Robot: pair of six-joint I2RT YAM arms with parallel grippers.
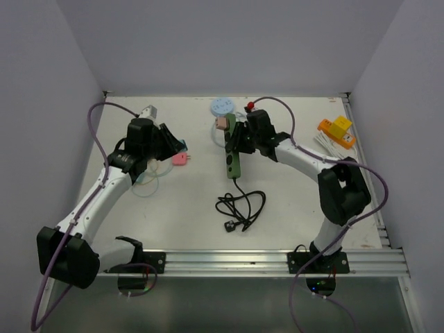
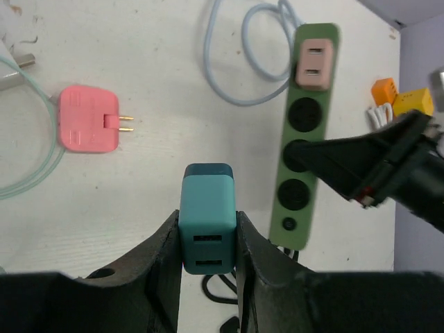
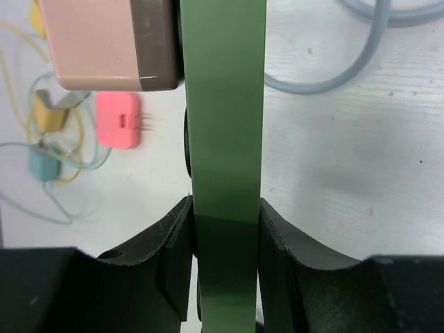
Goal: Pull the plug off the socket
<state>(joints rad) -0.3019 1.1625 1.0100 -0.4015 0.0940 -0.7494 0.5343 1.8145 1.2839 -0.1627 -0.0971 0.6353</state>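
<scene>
Nearest the arm bases, a black coiled cord point(image 1: 241, 206) lies loose on the white table point(image 1: 291, 215). Farther in, the left gripper point(image 2: 207, 232) is clamped on a teal cube-shaped plug point(image 2: 207, 194), held well apart from the long green plastic power strip point(image 3: 223, 104). The right gripper point(image 3: 224, 208) pinches that strip across its face and back.

At the strip's far end, a beige-pink plug block point(image 2: 312, 64) sits in its socket. Pulling it could probably drag the strip through the right fingers. The teal plug could drop onto the flat pink adapter point(image 2: 85, 118) nearby.

The left wrist and top views show the strip's empty sockets. The right wrist sees it edge-on. Only the top view shows the whole cord.
</scene>
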